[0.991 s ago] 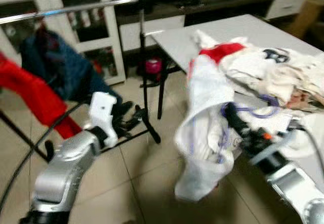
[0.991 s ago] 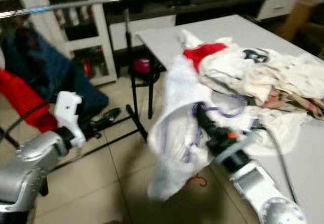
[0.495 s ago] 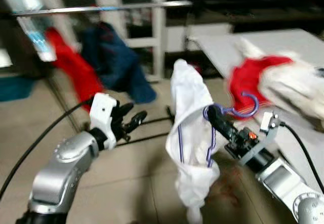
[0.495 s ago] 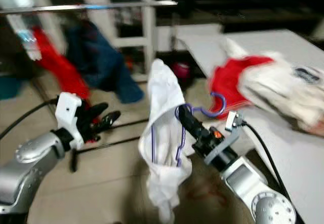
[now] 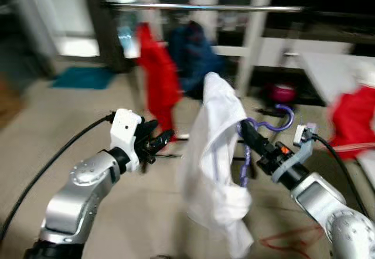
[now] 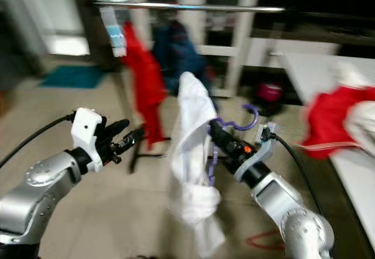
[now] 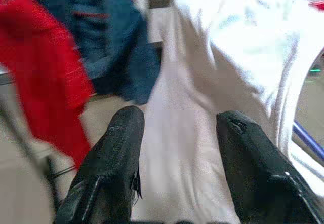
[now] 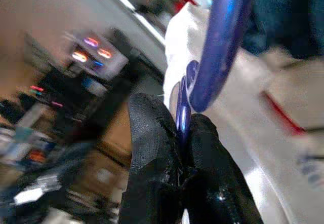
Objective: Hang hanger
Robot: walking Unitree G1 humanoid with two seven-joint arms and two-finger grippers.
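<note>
My right gripper [image 5: 245, 131]: pinching the purple plastic hanger [image 5: 275, 122] with a white shirt [image 5: 214, 153] on it.
My left gripper [image 7: 177, 133]: fingers wide apart, holding nothing.
Silver metal rail [image 5: 199, 6]: up ahead.

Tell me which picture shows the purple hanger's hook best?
The left eye view: the whole curl of the purple hanger stands out above the right gripper. The right eye view shows it blurrier. The right wrist view shows just part of the curl, up close, and its neck, pinched between black fingers.

The hanger [image 8: 220, 41] looks like glossy purple plastic; the white shirt [image 5: 217, 153] on it is soft matt cloth. The rail [image 5: 199, 6] is shiny metal; the floor [image 5: 53, 130] is smooth tile.
</note>
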